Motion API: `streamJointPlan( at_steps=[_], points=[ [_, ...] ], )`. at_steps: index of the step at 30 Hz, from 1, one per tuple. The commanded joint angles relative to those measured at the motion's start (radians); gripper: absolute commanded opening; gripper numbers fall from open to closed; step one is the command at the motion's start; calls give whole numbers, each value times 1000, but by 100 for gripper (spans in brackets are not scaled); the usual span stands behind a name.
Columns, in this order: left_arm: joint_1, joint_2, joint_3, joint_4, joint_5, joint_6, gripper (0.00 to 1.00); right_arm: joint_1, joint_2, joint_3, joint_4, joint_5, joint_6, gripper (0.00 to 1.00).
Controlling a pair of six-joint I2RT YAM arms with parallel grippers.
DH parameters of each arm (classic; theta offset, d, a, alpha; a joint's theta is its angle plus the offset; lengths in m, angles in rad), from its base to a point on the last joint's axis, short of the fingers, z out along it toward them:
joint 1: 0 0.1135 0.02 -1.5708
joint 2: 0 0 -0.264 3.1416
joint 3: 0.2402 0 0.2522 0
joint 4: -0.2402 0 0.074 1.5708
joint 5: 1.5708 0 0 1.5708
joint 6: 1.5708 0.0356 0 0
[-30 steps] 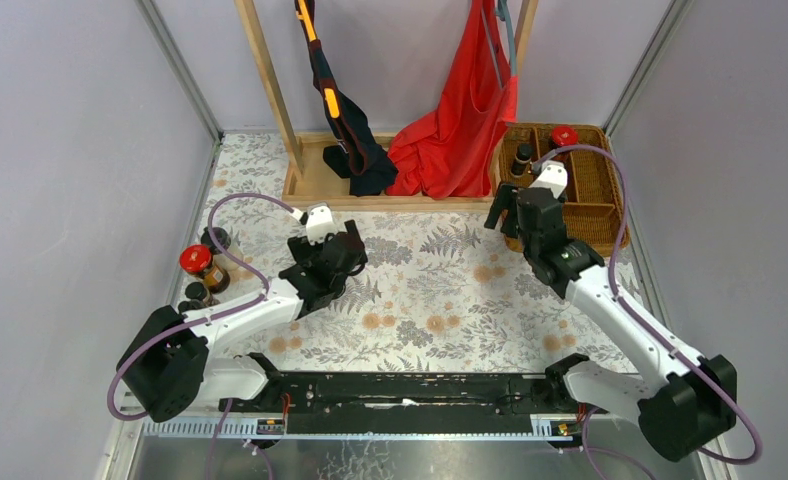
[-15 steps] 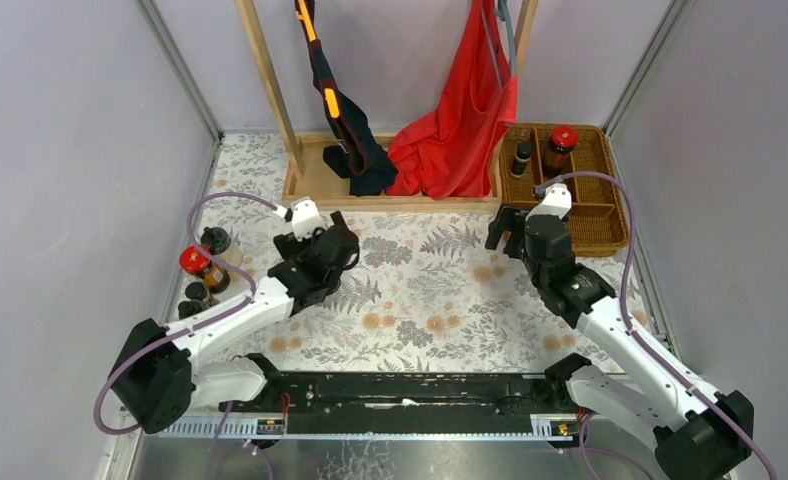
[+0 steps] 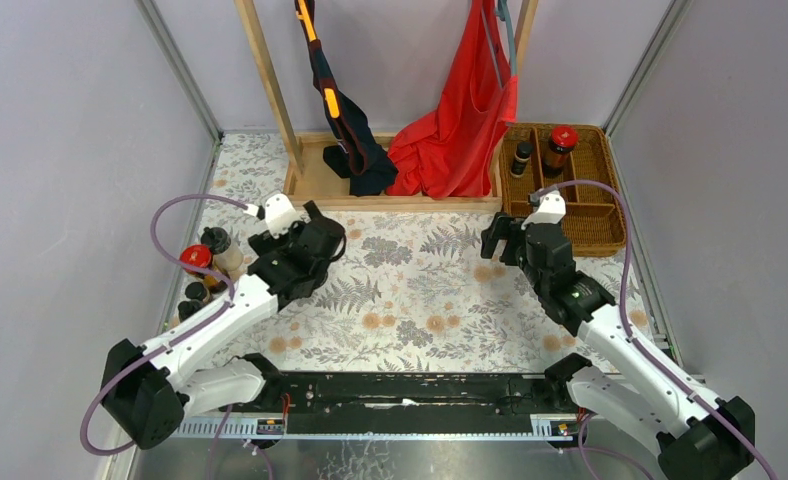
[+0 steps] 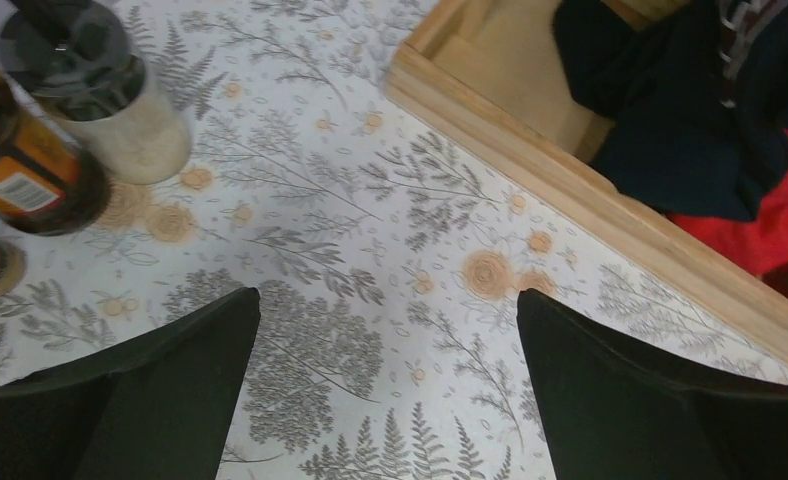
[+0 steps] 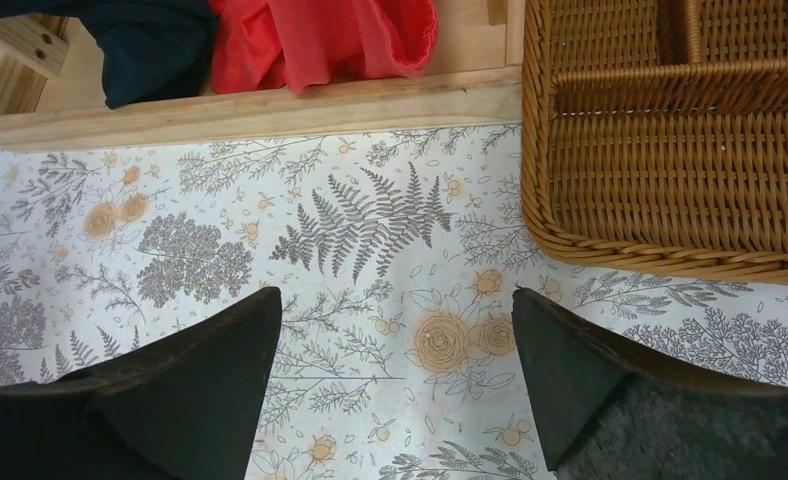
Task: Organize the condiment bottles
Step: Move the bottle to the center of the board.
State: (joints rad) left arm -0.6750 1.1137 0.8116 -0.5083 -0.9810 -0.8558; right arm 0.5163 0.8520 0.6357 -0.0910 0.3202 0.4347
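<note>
Four condiment bottles stand at the table's left edge: a dark jar with a red lid (image 3: 196,258), a pale black-capped bottle (image 3: 215,241), and two small black-capped bottles (image 3: 196,292) (image 3: 185,308). In the left wrist view the pale bottle (image 4: 105,95) and the dark jar (image 4: 25,170) sit at the upper left. A small dark bottle (image 3: 521,158) and a red-lidded jar (image 3: 560,146) stand in the wicker basket (image 3: 595,215). My left gripper (image 3: 328,228) (image 4: 385,300) is open and empty, right of the left group. My right gripper (image 3: 498,232) (image 5: 397,300) is open and empty over the cloth, just left of the basket (image 5: 670,160).
A wooden rack base (image 3: 320,190) (image 5: 250,112) lies along the back, with a red cloth (image 3: 460,120) and a dark garment (image 3: 355,155) hanging into it. Grey walls close both sides. A floral cloth (image 3: 420,290) covers the table.
My left arm has swung left, toward the bottles at the left edge. My right gripper has drawn back from the basket toward the near side. Both stay open and empty.
</note>
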Motion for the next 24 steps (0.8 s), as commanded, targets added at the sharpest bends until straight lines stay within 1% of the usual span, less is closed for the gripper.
streamJointPlan(
  at_steps=[1,4,9,15,20,24],
  points=[
    [75,-44,24,-93,-18,-57,100,8,-36,-8,56,-25,4,92],
    [128,-50,52,-141,10,-62,100,8,-49,-14,53,-33,9,92],
    [180,-19,127,-238,29,-47,100,8,-59,-17,50,-39,12,92],
    [221,-28,121,-252,56,-38,100,9,-48,-12,44,-48,13,92],
    [271,-41,109,-257,90,-38,100,8,-12,-12,56,-62,24,92],
    [326,-34,130,-270,125,-32,100,8,4,-12,62,-79,31,92]
  ],
)
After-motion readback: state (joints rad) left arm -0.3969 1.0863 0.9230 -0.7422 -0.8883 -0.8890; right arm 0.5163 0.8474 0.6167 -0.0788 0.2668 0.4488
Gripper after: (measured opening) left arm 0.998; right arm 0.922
